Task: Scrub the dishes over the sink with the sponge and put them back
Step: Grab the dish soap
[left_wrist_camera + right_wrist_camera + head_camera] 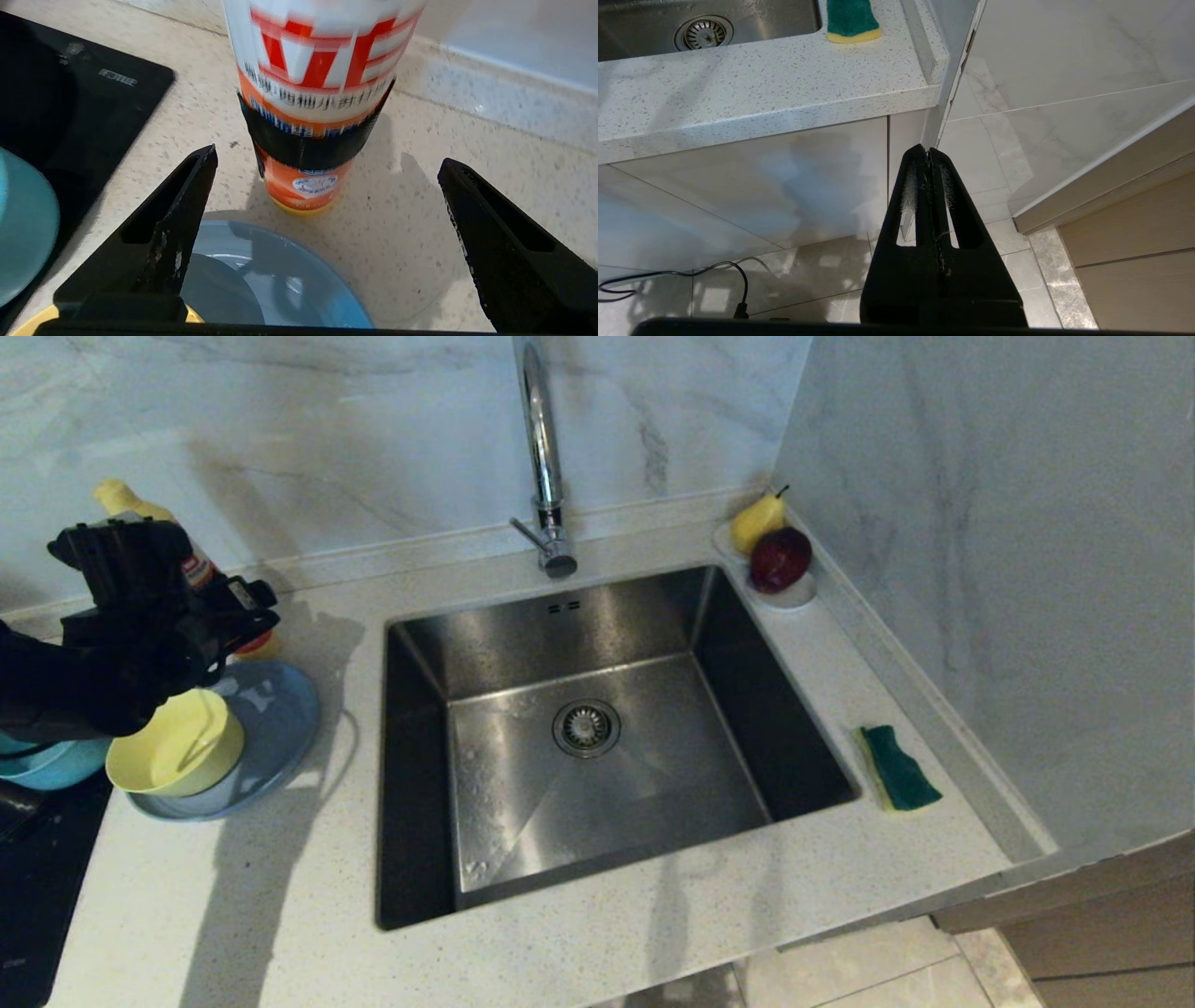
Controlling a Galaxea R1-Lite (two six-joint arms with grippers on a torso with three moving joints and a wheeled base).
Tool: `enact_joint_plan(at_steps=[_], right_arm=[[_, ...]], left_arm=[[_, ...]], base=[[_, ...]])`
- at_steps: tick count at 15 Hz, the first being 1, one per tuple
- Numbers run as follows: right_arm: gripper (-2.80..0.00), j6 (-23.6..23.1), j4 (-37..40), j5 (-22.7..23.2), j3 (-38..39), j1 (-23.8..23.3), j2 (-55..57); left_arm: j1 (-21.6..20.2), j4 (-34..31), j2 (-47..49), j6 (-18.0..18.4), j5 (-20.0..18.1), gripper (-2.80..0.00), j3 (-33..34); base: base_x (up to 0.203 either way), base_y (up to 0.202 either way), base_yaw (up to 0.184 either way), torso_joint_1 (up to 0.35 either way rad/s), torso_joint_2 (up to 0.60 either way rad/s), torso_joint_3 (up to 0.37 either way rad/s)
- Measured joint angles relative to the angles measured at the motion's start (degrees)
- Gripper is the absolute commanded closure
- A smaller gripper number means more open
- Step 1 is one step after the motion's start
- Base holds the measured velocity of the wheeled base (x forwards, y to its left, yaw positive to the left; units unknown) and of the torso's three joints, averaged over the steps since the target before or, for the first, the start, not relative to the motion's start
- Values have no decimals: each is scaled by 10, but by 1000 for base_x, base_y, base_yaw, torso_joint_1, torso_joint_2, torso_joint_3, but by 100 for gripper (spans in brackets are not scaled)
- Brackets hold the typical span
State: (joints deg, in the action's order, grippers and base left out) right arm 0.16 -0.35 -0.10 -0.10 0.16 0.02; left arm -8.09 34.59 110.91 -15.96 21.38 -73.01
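- Yellow bowl (175,745) sits on the grey-blue plate (271,728), on the counter (280,896) left of the sink (597,728); teal bowl (51,763) is just left of them, at the frame edge.
- Sponge (898,767) lies green face up on the counter right of the sink, well apart from the dishes.
- Left gripper (327,205) hangs above the plate's far side, fingers wide apart, holding nothing; detergent bottle (317,93) stands just beyond.
- Right gripper (930,161) is parked above counter level, near the cabinet front, fingers pressed together, empty.
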Motion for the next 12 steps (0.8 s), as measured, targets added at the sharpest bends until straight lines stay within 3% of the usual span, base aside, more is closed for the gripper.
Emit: enact_joint_plan(at_steps=[6,12], right_arm=[[0,0,0,0,0,0,0],[0,0,0,0,0,0,0]], left_arm=[[-26,23,23,-1,-42,-280,3],[-38,35,71,6,-56,-280,-71]], base=[[0,0,0,0,0,0],[0,0,0,0,0,0]])
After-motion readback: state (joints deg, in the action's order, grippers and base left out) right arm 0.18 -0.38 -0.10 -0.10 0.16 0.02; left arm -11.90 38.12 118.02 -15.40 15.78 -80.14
